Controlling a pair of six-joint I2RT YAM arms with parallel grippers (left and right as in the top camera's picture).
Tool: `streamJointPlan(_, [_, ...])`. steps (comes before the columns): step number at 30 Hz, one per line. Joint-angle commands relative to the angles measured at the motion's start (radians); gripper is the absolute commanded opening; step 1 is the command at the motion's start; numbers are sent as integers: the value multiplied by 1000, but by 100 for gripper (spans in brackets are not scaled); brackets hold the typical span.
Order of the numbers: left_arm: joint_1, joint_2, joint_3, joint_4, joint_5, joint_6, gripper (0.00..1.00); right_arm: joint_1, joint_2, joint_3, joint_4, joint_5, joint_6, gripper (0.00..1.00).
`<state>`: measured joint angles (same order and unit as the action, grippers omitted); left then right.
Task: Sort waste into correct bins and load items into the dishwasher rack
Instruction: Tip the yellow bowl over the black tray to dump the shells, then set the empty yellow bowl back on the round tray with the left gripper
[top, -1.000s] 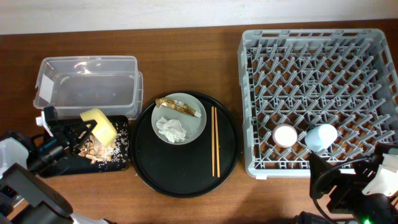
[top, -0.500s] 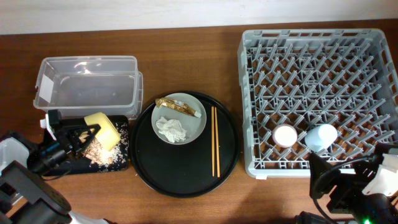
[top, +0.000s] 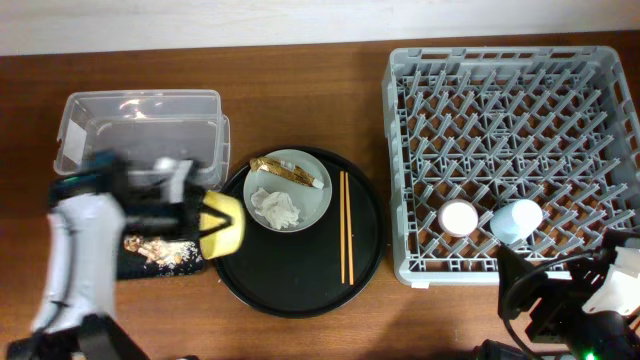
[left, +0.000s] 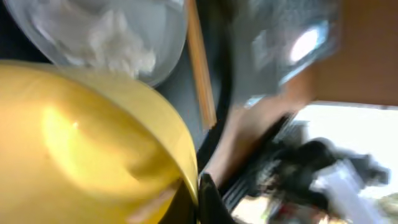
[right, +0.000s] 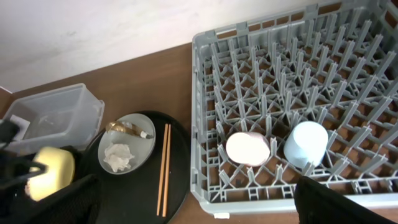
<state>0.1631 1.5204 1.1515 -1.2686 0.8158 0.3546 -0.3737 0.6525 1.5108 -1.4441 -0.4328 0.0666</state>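
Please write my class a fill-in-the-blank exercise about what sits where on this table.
The bowl is coloured ____.
The napkin lies on the ____.
The pink cup and blue cup stand in the ____.
The chopsticks lie on the round black ____.
Missing words: yellow; plate; rack; tray.

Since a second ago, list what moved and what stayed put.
The left gripper, still shut on the yellow bowl, swung right from above the flat black tray to the left edge of the round black tray. The food scraps stay on the flat tray. The plate, napkin, wrapper, chopsticks, and the pink cup and blue cup in the rack are unchanged.
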Motion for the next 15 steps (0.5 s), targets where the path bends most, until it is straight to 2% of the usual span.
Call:
streamJointPlan(1, [-295, -30, -27, 89, -410, -410, 0, -6, 0, -1, 3, -5, -10, 99])
streamJointPlan(4, [-548, -28, -135, 269, -593, -630, 0, -6, 0, -1, 3, -5, -10, 99])
streamJointPlan(8, [-796, -27, -215, 376, -790, -853, 0, -6, 0, -1, 3, -5, -10, 99])
streamJointPlan(9, [-843, -27, -215, 377, -824, -879, 11, -6, 0, -1, 3, -5, -10, 99])
streamJointPlan(10, [-903, -27, -215, 377, -870, -899, 26, -6, 0, -1, 3, -5, -10, 99])
streamJointPlan(12, [-929, -28, -197, 359, -914, -900, 43, -6, 0, -1, 3, -5, -10, 99])
streamJointPlan(15, [-914, -28, -88, 276, -993, -877, 61, -6, 0, -1, 3, -5, -10, 99])
